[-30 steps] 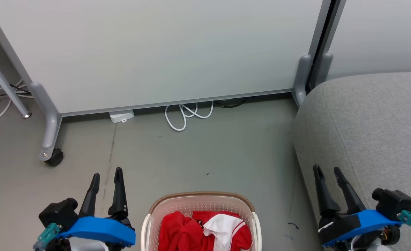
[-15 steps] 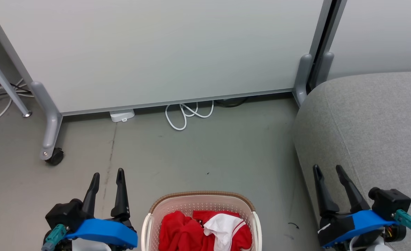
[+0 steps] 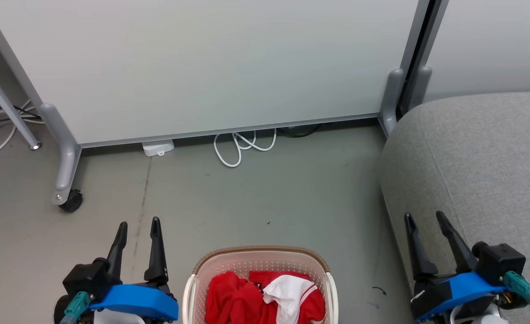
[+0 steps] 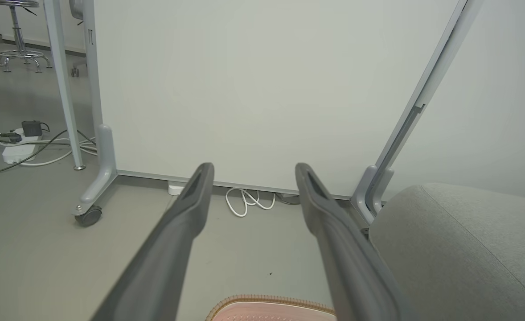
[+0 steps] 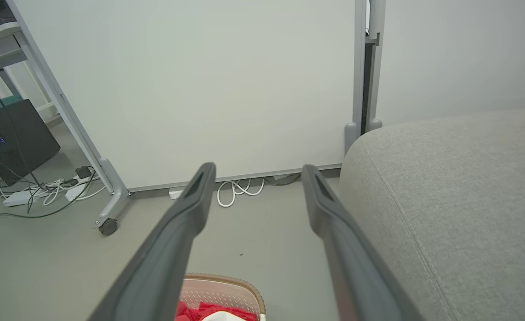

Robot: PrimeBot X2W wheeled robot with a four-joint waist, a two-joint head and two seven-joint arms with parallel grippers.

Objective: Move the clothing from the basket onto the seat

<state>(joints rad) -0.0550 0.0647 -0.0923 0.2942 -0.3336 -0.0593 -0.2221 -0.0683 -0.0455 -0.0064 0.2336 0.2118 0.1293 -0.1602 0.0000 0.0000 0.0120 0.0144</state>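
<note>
At six o'clock, between my left claw point(image 3: 139, 222) and right claw point(image 3: 423, 215), both wide and empty, the basket point(image 3: 259, 261) holds the clothing point(image 3: 242, 301) in a red heap. The seat point(image 3: 481, 171) at three o'clock carries none that I can see. The whole task remains, I judge.

A white panel point(image 3: 211, 67) stands across the grey floor point(image 3: 256, 198), well ahead of both pairs of jaws. Its grey foot point(image 3: 65, 157) ends in a black castor point(image 3: 71, 201), ahead of the left jaws and a little to their left. A looped white cable point(image 3: 240, 150) lies at the panel's base, ahead and between the two pairs, with a small white box point(image 3: 158, 147) to its left. Far left of the left jaws are a table leg point(image 3: 4, 105), a power strip point(image 4: 17, 149) and a stool point(image 4: 19, 44). A black scrap point(image 3: 379, 290) lies left of the right jaws.
</note>
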